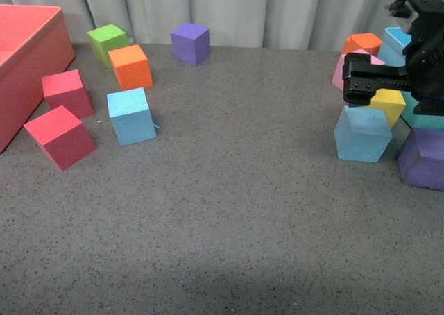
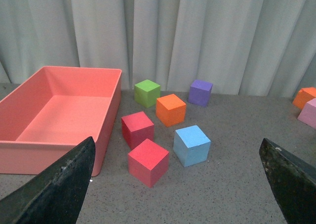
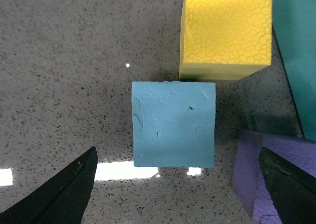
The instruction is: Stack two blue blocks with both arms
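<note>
The right claw (image 3: 177, 189) hangs spread open directly above the right-hand blue block (image 3: 174, 124), which sits centred between its jaws, just beside a yellow cube (image 3: 226, 31).

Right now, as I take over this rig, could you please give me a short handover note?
Left gripper: jaws open, empty, set back from the cubes.
Right gripper: jaws open, empty, hovering over one light sky-blue foam cube, which sits beside a yellow foam cube and a purple foam cube.
The other light sky-blue foam cube sits far to the left, near a red foam cube.
Done: nothing grasped or stacked.
Left: grasp one blue cube and set it on the other.
</note>
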Motion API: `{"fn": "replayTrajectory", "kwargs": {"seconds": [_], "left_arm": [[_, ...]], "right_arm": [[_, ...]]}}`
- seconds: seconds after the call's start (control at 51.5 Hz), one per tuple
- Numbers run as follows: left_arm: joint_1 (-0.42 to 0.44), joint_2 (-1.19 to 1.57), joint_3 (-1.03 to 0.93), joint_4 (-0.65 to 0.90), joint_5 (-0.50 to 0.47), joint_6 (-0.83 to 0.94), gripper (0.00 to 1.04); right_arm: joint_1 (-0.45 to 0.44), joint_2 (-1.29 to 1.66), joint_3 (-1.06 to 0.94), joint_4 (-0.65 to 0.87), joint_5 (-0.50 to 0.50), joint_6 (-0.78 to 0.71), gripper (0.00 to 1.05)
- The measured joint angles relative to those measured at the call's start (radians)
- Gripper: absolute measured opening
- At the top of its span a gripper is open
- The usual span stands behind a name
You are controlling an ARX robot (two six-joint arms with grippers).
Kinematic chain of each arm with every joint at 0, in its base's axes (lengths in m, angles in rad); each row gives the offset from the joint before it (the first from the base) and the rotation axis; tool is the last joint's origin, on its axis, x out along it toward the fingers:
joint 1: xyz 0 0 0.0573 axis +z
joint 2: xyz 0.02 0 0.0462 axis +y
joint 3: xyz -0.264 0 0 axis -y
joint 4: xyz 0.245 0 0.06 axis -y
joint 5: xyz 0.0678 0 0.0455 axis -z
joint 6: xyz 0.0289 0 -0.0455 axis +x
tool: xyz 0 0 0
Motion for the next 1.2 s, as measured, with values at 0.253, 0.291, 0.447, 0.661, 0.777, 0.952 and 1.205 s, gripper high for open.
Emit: {"fn": "replayTrajectory", "kwargs": {"seconds": [0.253,0.291,0.447,0.661,0.777,0.952,1.205], "left_arm": [[0.000,0.000,0.000,0.000,0.000,0.000,0.98],[0.000,0.000,0.000,0.000,0.000,0.000,0.98],[0.000,0.000,0.000,0.000,0.000,0.000,0.98],[0.000,0.000,0.000,0.000,0.000,0.000,0.98],[0.000,0.000,0.000,0.000,0.000,0.000,0.98],[0.000,0.000,0.000,0.000,0.000,0.000,0.98],[0.000,0.000,0.000,0.000,0.000,0.000,0.98]], "right_arm": [[0.017,0.110,0.099,-0.070,0.008,0.028,0.95],[0.019,0.127,0.116,-0.082,0.016,0.028,0.95],[0.022,0.196,0.182,-0.123,0.029,0.031,0.95],[0.026,0.286,0.261,-0.194,0.030,0.040,0.89],[0.025,0.299,0.300,-0.222,0.034,0.061,0.66],[0.034,0.291,0.312,-0.217,0.014,0.065,0.48],[0.135,0.250,0.349,-0.220,-0.033,0.072,0.44]]}}
